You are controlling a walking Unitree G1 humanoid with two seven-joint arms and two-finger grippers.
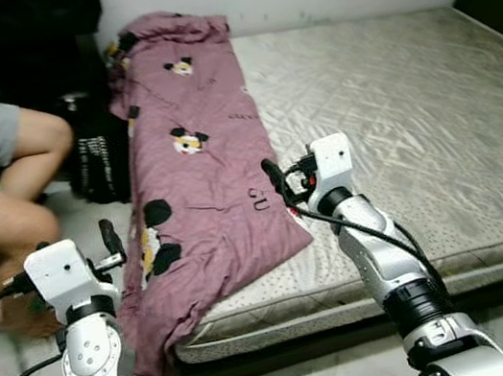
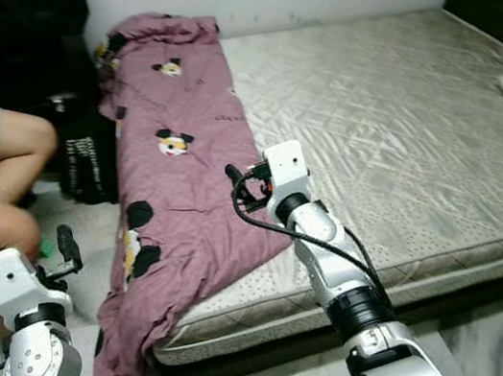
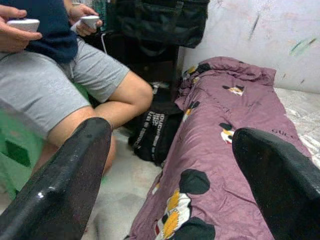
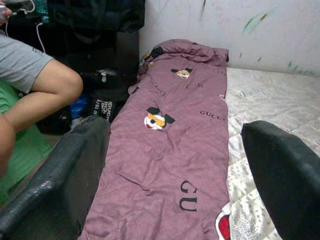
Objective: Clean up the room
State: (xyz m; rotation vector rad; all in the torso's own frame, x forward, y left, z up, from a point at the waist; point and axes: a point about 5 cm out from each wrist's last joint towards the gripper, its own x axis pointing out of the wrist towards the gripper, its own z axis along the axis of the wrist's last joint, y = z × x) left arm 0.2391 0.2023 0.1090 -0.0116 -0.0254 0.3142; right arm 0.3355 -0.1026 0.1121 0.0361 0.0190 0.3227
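A mauve blanket (image 1: pixel 193 159) printed with cartoon faces lies along the left edge of the bed (image 1: pixel 415 120), its long axis running from the far wall toward the robot, with the near end spilling over the mattress corner down to the floor (image 1: pixel 72 220). This blanket is probably what tidying the room calls for.

The right gripper (image 1: pixel 277 182) hovers over the blanket's near right corner, fingers spread wide with nothing between them. Its wrist view looks straight up the length of the blanket, so the cloth lies directly ahead of and below the fingers (image 4: pixel 65 170). The left gripper (image 1: pixel 110 244) is off the bed, beside the blanket's hanging left edge, fingers (image 3: pixel 55 185) also parted and empty.

The right arm seems nearer to the cloth on the mattress; the left is better placed for the draped edge.

The left wrist view shows what the head views crop: a seated person beside the blanket holding a white device (image 3: pixel 22 24) in each hand, and a black printed bag (image 3: pixel 152 132) on the floor by the bed.
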